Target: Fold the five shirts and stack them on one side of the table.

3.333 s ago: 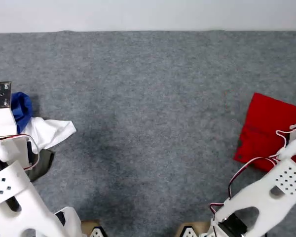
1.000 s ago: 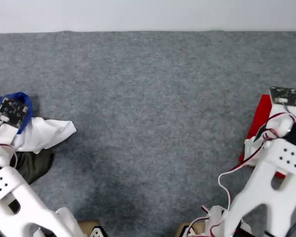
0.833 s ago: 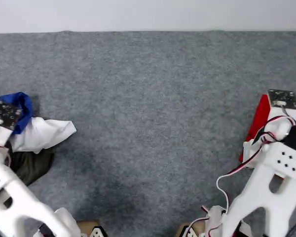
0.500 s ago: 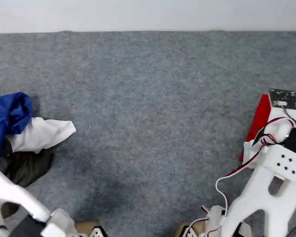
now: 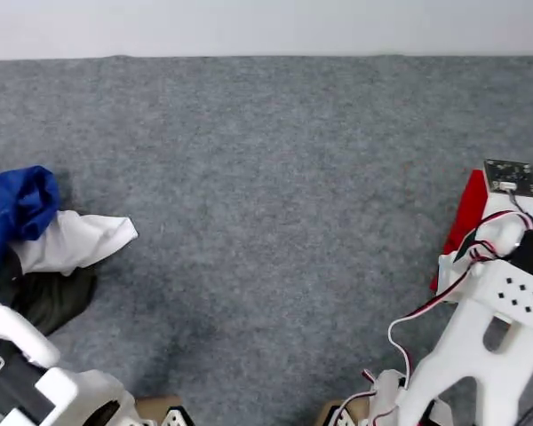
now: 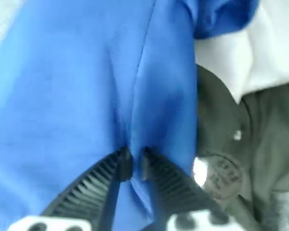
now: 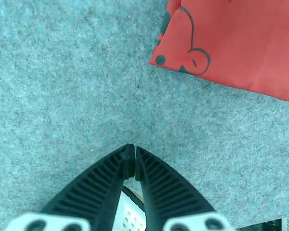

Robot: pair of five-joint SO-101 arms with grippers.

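A blue shirt (image 5: 19,206) is bunched up at the table's left edge, and my left gripper (image 6: 132,163) is shut on a fold of the blue shirt (image 6: 86,86). Beside it lie a crumpled white shirt (image 5: 75,242) and a dark olive shirt (image 5: 43,300); the wrist view has the white shirt (image 6: 260,53) and the olive shirt (image 6: 241,154) next to the blue cloth. A folded red shirt (image 5: 469,217) lies at the right edge, partly under the right arm (image 5: 493,311). My right gripper (image 7: 131,156) is shut and empty, over bare cloth just off the red shirt (image 7: 231,43).
A grey felt cover (image 5: 275,177) spans the table, with a wide open stretch between the left pile and the red shirt. A pale wall runs along the far edge. Both arm bases stand at the near edge.
The left arm came down onto the left pile, its gripper closing on the blue shirt. The right arm swung over the red shirt's edge earlier and has since kept still.
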